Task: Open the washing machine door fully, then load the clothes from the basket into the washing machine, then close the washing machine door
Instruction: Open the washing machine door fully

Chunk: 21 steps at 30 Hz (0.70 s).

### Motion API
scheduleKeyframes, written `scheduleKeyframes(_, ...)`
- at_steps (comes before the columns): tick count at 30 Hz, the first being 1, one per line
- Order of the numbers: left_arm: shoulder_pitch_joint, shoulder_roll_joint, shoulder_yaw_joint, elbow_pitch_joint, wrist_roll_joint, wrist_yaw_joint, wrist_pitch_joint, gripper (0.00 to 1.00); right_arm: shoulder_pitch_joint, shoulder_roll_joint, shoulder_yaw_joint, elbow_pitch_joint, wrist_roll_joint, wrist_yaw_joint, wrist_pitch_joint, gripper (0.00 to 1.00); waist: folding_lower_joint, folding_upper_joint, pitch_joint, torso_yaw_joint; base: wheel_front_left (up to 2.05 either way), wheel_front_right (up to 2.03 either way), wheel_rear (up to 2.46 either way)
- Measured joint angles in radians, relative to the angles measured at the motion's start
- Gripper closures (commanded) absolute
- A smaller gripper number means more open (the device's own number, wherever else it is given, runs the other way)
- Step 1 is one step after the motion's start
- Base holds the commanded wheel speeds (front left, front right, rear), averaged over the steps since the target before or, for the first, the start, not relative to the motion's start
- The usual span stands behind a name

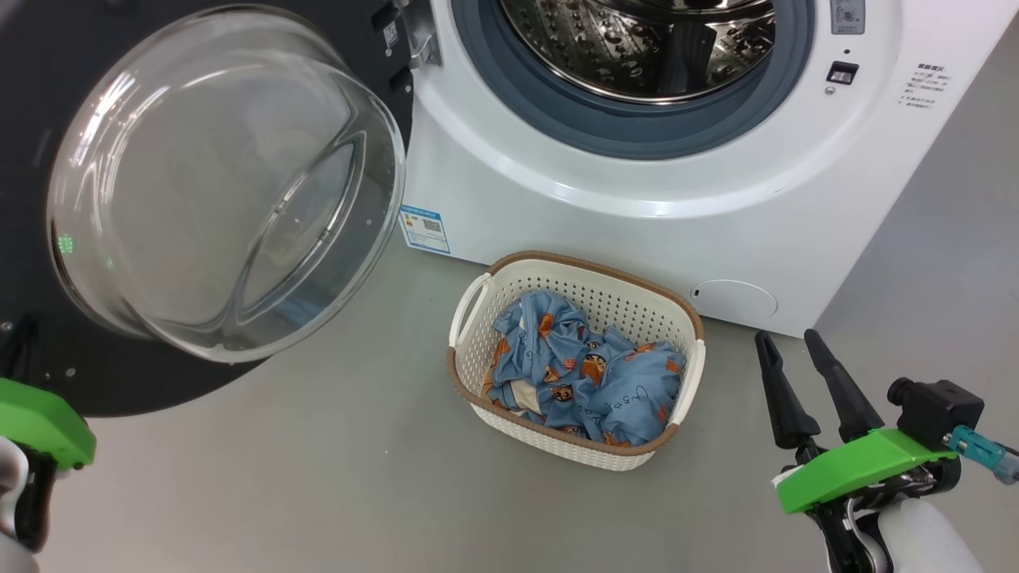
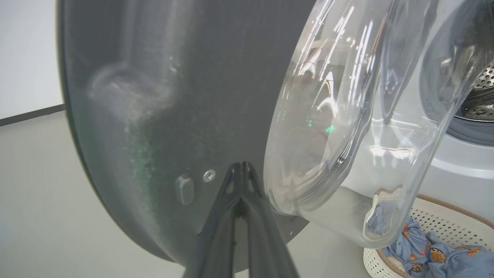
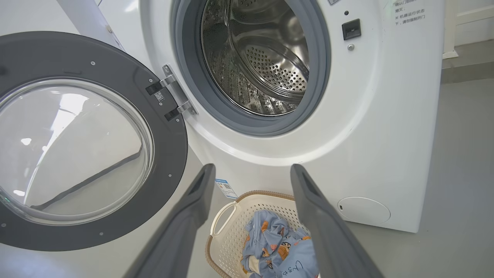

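The washing machine (image 1: 637,223) stands with its steel drum (image 1: 637,48) exposed. Its round black door (image 1: 48,95) with the bulging glass bowl (image 1: 223,183) is swung wide open to the left. My left gripper (image 2: 241,166) is shut, its joined tips close against the door's dark inner face (image 2: 154,116) beside the glass. The cream basket (image 1: 673,314) sits on the floor before the machine, holding the blue bear-print clothes (image 1: 581,370). My right gripper (image 1: 796,338) hangs open to the basket's right, nothing between its fingers; in the right wrist view it (image 3: 251,170) frames the basket (image 3: 231,216).
Grey floor (image 1: 318,477) spreads around the basket. The open door overhangs the floor at left. A blue sticker (image 1: 424,229) marks the machine's front, and a round filter cover (image 1: 732,298) sits low on it. A pale wall (image 2: 27,58) lies beyond the door.
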Motion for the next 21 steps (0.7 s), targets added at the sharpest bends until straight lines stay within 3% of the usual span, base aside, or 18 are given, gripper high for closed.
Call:
scheduleKeyframes(1,0.009,0.001,0.0,-0.012,-0.006,0.0,-0.003,1.0,0.004,0.001,0.0,0.0,0.0,0.0,0.0,0.0,0.0,0.0,-0.002,-0.002,0.0,0.0,0.0)
scheduleKeyframes(2,0.019,0.001,-0.001,-0.023,-0.008,0.0,-0.004,0.77,0.009,0.001,0.0,0.0,0.0,0.0,0.0,0.0,0.0,0.0,-0.004,-0.004,0.0,0.0,0.0)
scheduleKeyframes(3,0.029,0.001,-0.002,-0.034,-0.009,0.0,-0.004,0.31,0.014,0.002,0.001,0.0,0.0,0.0,0.0,0.0,0.0,0.0,-0.006,-0.007,0.0,0.0,0.0)
scheduleKeyframes(4,0.04,0.001,-0.002,-0.046,-0.011,0.0,-0.004,0.0,0.016,0.003,0.001,0.001,0.0,0.0,0.0,0.0,0.0,0.0,-0.007,-0.01,0.0,0.0,0.0)
scheduleKeyframes(13,0.135,0.0,-0.004,-0.201,-0.034,0.007,-0.001,0.0,0.015,0.002,0.014,0.001,0.0,0.0,0.0,0.0,0.0,0.0,-0.012,-0.041,0.0,0.0,0.0)
scheduleKeyframes(21,0.236,-0.008,-0.001,-0.375,-0.041,0.066,0.001,0.0,0.015,-0.002,0.017,-0.004,-0.002,0.0,0.0,0.0,0.0,0.0,-0.012,-0.083,0.0,0.0,0.0)
